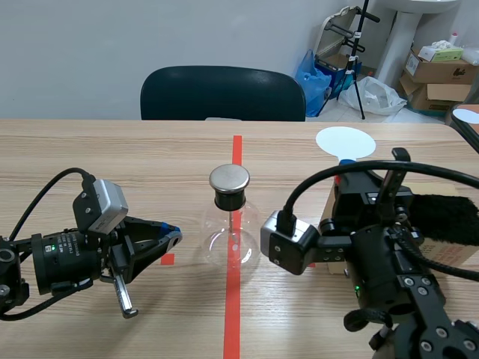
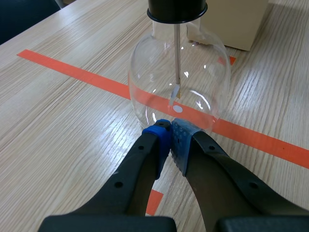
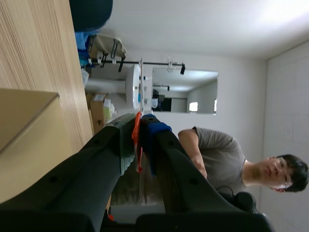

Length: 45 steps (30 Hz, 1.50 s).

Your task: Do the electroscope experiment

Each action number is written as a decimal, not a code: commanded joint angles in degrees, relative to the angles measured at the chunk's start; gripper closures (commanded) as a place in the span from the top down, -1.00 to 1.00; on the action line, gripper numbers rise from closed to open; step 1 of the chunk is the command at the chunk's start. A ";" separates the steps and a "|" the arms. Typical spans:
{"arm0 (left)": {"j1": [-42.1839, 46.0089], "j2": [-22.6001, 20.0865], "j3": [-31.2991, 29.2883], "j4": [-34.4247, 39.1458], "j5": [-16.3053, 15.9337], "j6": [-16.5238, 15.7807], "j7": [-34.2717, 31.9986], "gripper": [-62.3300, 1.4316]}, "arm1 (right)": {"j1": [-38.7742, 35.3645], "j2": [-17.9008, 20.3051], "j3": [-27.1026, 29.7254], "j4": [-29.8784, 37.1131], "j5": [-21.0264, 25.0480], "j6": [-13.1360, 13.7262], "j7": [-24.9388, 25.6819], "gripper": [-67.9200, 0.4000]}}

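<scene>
The flask (image 1: 232,233) sat dead centre on the tabletop (image 1: 112,157), right on the red tape line (image 1: 233,314), with a black stopper (image 1: 230,200) in its neck and a flat metal cap (image 1: 229,178) on top. Through the glass you could see a thin rod (image 2: 177,43) hanging down with a little foil leaf (image 2: 174,93) at its end. The left arm (image 1: 67,258) lay low on its own side. The left jaws were closed on nothing, pads (image 2: 181,140) pressed together, with the tips a little short of the flask's left side. The right arm (image 1: 374,262) was on the other side of the flask, beside a cardboard box (image 2: 236,24). The right jaws pointed level, clamped on a white disc (image 1: 345,140) by its thin orange-red handle (image 3: 137,145), so the disc lay flat out beyond the jaw tips, clear of the flask. A black fuzzy cloth (image 1: 449,218) lay by the box. A dark chair (image 1: 222,93) stood at the far edge, and a person (image 3: 217,154) in a grey tee showed past the right jaws.
</scene>
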 commanded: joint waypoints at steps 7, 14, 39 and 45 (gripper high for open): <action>-0.15 0.28 -0.35 0.68 -0.55 0.09 -0.79 -0.86 | 0.50 0.63 0.44 0.39 -0.20 -0.46 -3.28 -0.96; -0.15 0.28 -0.35 0.68 -0.55 0.09 -0.79 -0.86 | 0.50 0.63 0.44 0.39 -0.20 -0.46 -3.28 -0.96; -0.15 0.28 -0.35 0.68 -0.55 0.09 -0.79 -0.86 | 0.50 0.63 0.44 0.39 0.04 -0.44 -3.21 -0.96; -0.15 0.28 -0.35 0.68 -0.55 0.09 -0.79 -0.86 | 0.50 0.63 0.44 0.39 0.04 -0.44 -3.21 -0.96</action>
